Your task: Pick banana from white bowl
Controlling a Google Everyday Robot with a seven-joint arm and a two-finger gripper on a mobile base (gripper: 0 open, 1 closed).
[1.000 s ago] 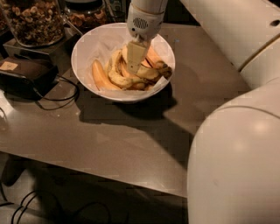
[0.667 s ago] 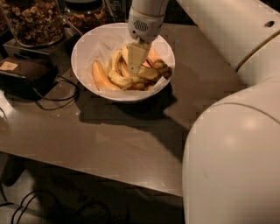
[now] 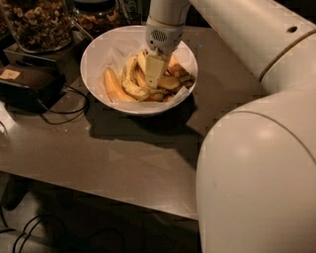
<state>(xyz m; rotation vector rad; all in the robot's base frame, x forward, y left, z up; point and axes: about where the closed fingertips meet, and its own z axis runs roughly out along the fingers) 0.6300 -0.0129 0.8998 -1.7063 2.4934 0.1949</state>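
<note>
Camera view: the robot arm (image 3: 256, 163), white and bulky, filled the right side of the frame and reached back over the worktop (image 3: 138, 158), a dark brownish surface. The white bowl (image 3: 94, 64), wide and shallow, sat on the far part of the worktop, under the arm's wrist. Two glass jars of nuts stood beyond it at the back left, the larger jar (image 3: 37, 22) near the corner and the second jar (image 3: 98, 15) just behind the bowl's rim. A black device (image 3: 27, 84) lay left of the bowl, with a dark cable (image 3: 69, 111) looping on the worktop beside it. Several bananas were piled in the bowl. The banana (image 3: 129, 81), pale yellow and gently curved, lay in the pile just left of the tool. A smooth orange-toned banana (image 3: 112, 86) rested at the pile's left edge. The tool (image 3: 154, 85) pointed straight down into the middle of the pile, its tip among the fruit; it was about a third open and closing, but could not tell whether it had hold of anything.
</note>
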